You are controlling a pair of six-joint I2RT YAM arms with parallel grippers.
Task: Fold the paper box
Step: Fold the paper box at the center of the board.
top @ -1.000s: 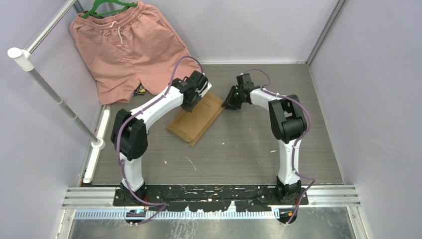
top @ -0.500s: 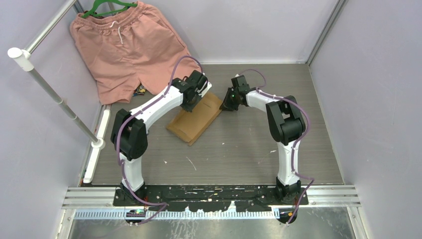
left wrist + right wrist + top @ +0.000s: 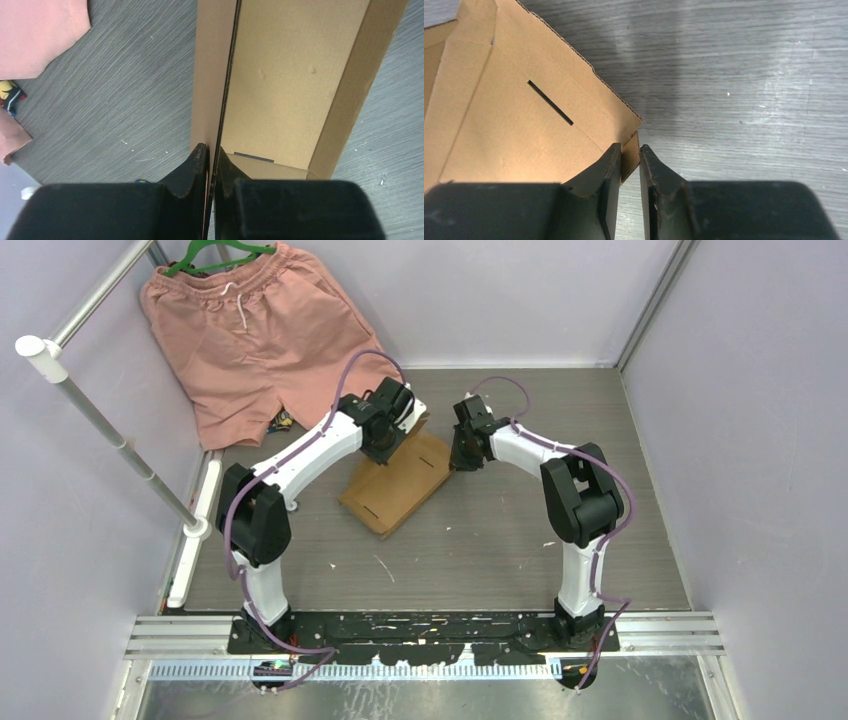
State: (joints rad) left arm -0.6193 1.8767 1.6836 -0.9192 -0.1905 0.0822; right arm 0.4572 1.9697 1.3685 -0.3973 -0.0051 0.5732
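The paper box is brown cardboard, partly folded, lying mid-table with its long sides raised. My left gripper is at its far left end, shut on the upright side wall, which stands edge-on between the fingers. The box floor lies to the right of that wall. My right gripper is at the box's far right corner. Its jaws stand narrowly open around a small corner flap beside the slotted panel. The floor shows through the gap.
Salmon-pink shorts on a green hanger lie at the back left, their hem also in the left wrist view. A metal rail runs along the left side. Walls enclose the grey table.
My right gripper is still at the box's far right corner. The box has shifted slightly and its far end has lifted. My left gripper keeps its grip.
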